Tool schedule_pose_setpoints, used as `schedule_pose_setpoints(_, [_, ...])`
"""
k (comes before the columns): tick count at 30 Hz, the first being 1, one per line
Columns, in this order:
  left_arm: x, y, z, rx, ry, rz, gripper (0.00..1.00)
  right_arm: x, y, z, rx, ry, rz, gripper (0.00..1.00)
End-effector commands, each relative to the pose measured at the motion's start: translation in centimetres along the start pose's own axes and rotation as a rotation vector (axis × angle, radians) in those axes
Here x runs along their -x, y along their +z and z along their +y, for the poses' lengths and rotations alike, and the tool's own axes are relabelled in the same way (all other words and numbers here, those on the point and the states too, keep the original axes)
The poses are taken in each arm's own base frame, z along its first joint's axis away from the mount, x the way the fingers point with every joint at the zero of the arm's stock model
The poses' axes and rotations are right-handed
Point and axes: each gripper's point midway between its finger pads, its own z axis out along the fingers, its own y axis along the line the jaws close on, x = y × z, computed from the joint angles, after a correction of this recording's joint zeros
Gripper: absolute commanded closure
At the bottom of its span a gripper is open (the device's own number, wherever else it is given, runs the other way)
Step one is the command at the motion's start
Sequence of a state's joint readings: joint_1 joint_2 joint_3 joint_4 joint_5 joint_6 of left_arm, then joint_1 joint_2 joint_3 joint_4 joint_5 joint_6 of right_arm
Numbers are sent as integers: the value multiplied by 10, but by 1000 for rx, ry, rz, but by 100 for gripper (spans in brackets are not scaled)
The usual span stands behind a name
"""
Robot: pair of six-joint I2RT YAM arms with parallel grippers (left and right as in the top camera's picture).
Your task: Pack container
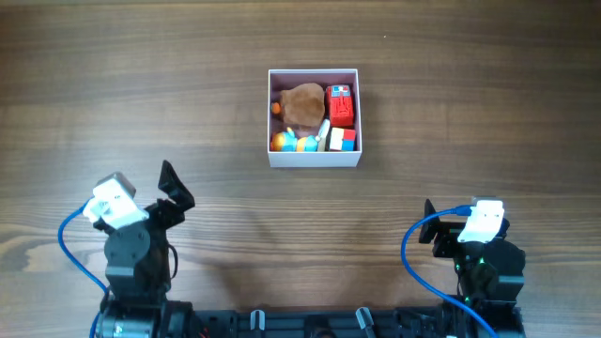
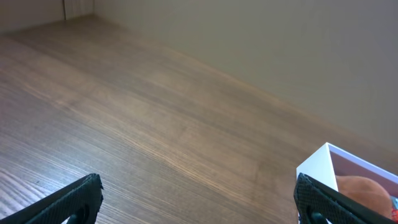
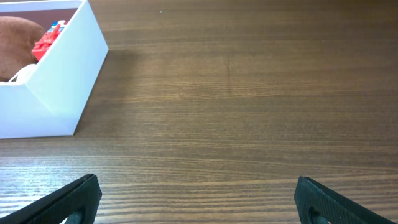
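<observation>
container point(image 1: 315, 158) sits forward-right of left gripper point(image 1: 175, 188), forward-left of right gripper point(image 1: 430, 221), roughly equidistant; both spread wide, empty.

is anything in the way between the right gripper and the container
No, nothing visible. Only wooden table lies between the right gripper and the container, which sits ahead to its left.

Overhead view looks straight down on the whole counter point(image 1: 470, 113); both low wrist views face forward, each catching an edge of the container point(image 1: 315, 158).
</observation>
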State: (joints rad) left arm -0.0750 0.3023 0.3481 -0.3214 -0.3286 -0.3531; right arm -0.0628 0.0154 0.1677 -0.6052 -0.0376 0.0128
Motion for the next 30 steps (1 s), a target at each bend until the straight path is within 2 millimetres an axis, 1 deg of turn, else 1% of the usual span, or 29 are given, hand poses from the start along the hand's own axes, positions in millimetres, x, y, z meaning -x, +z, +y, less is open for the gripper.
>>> schedule_pose_setpoints(1, [-14, -5, 8, -14, -12, -43, 0, -3, 1, 1, 9, -8, 1, 0])
schedule_pose_setpoints(5, [-33, -2, 16, -16, -13, -46, 0, -3, 1, 1, 9, -8, 1, 0])
schedule_pose_setpoints(10, [-53, 2, 18, -28, -2, -33, 0, -3, 1, 1, 9, -8, 1, 0])
schedule_pose_setpoints(30, [-51, 1, 16, -38, -4, -50, 0, -3, 1, 1, 9, -8, 1, 0])
